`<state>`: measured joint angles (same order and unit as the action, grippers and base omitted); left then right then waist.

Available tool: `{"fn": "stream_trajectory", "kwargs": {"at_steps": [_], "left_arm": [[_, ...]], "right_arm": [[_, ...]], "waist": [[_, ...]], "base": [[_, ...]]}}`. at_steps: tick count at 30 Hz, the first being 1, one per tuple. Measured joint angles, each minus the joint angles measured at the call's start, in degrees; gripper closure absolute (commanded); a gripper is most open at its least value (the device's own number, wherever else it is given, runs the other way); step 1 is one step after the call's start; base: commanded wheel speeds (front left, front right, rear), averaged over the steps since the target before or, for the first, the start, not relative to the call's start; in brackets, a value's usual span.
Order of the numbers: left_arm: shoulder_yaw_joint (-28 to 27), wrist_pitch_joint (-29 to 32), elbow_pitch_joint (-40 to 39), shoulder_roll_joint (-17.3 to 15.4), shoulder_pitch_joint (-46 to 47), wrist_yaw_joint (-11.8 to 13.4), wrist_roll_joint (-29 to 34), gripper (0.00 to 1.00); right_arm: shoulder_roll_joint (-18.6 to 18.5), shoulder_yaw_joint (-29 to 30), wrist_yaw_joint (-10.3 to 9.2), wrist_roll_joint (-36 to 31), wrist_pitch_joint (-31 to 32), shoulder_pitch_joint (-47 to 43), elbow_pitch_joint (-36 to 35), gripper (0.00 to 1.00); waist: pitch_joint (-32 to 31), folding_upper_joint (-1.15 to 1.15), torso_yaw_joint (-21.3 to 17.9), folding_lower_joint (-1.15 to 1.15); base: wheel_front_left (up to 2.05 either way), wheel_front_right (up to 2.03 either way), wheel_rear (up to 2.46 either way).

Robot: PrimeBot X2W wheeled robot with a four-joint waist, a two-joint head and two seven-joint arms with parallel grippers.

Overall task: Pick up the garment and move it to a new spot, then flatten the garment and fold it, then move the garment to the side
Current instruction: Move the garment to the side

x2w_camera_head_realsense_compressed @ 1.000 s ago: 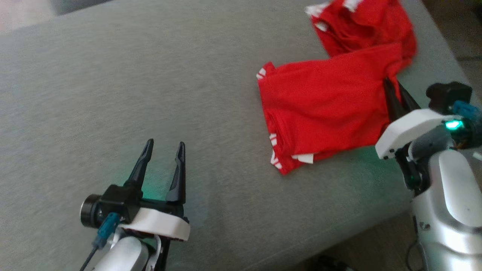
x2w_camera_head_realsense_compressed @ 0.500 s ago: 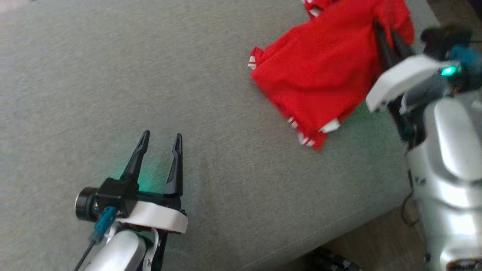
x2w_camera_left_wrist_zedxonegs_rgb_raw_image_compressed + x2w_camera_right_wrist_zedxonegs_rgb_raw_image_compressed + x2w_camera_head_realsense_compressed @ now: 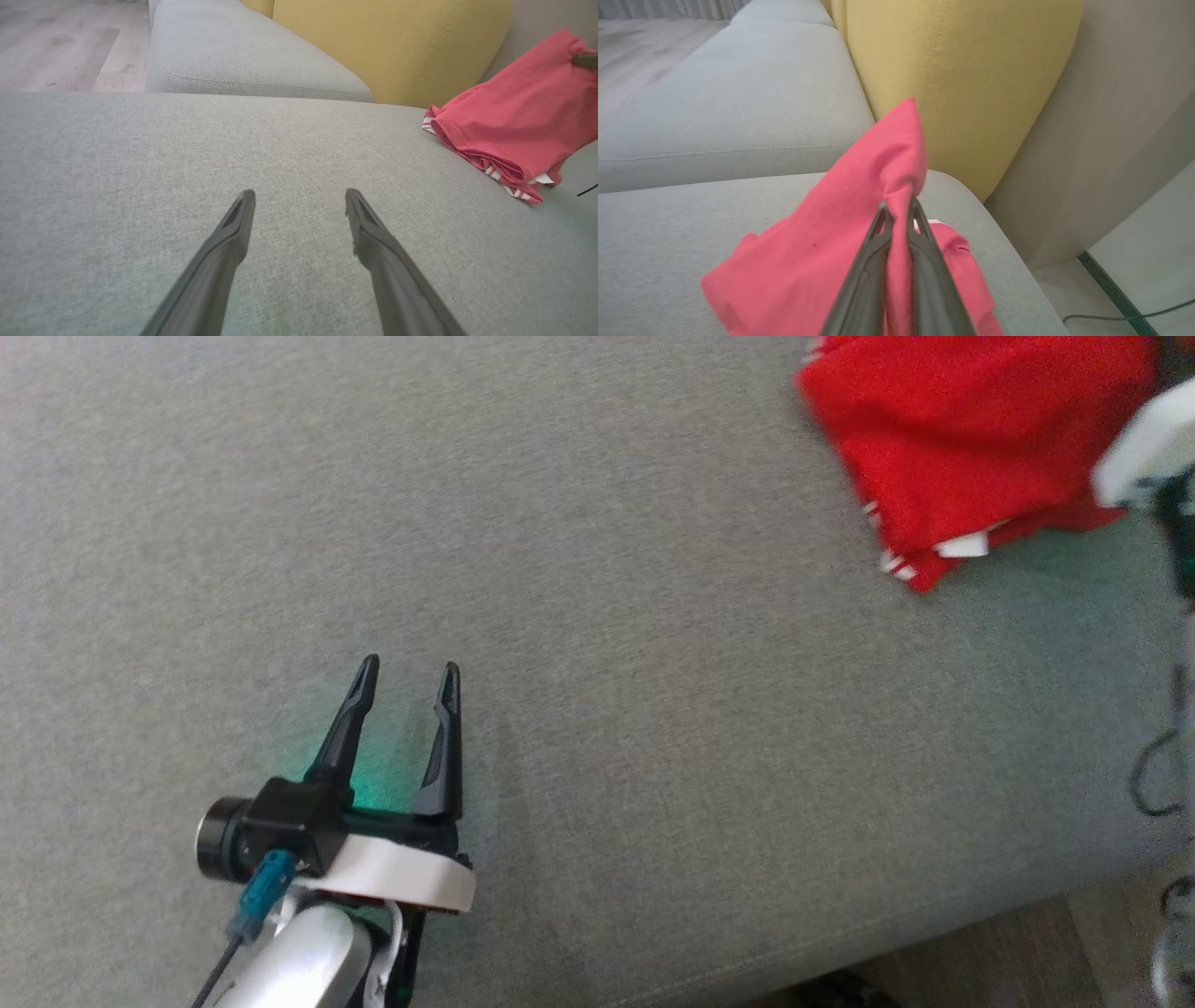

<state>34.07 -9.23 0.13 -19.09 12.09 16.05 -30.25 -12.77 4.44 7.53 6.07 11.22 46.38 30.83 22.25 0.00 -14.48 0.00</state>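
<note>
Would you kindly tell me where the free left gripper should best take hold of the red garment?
Probably the garment's striped lower corner, coming from the left gripper's side, low over the cushion: that corner hangs lowest, while the right gripper pinches the raised top.

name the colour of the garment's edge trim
White, on the red garment, clearest in left wrist view.

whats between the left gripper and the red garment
Nothing: bare grey cushion runs from the left gripper to the red garment, seen in head and left wrist views.
</note>
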Motion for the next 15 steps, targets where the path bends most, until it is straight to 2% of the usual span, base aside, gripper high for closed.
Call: {"fn": "stream_trajectory", "kwargs": {"at_steps": [5,9,10,11,12,15], "left_arm": [[1.0,-0.4,-0.2,0.3,0.9,-0.3,0.0,0.00],[1.1,-0.4,-0.2,0.4,1.0,-0.4,0.2,0.00],[1.1,-0.4,-0.3,0.4,1.1,-0.4,0.2,0.00],[1.2,-0.4,-0.3,0.4,1.5,-0.4,0.2,0.00],[1.2,-0.4,-0.3,0.4,1.9,-0.4,0.2,0.00],[1.2,-0.4,-0.3,0.4,2.3,-0.4,0.5,0.00]], "right_arm": [[-4.6,5.4,0.00,-0.1,1.2,0.1,0.7,1.00],[-6.7,7.7,0.00,-1.9,1.6,0.1,1.1,1.00],[-6.9,8.0,0.00,-2.3,1.5,0.1,1.3,0.76],[-7.5,9.1,0.00,-4.0,0.5,0.1,1.7,0.12],[-7.7,9.7,0.00,-5.2,-0.8,0.1,1.7,0.00],[-7.5,12.0,0.00,-6.7,-3.1,0.7,2.5,0.00]], "waist": [[0.8,0.00,2.1,0.00],[1.9,0.00,3.5,0.00],[2.3,0.00,3.8,0.00],[2.9,0.00,4.3,0.00],[3.2,0.00,4.5,0.00],[3.7,0.00,5.0,0.00]], "base": [[0.00,0.00,0.00],[0.00,0.00,0.00],[0.00,0.00,0.00],[0.00,0.00,0.00],[0.00,0.00,0.00],[0.00,0.00,0.00]]}}
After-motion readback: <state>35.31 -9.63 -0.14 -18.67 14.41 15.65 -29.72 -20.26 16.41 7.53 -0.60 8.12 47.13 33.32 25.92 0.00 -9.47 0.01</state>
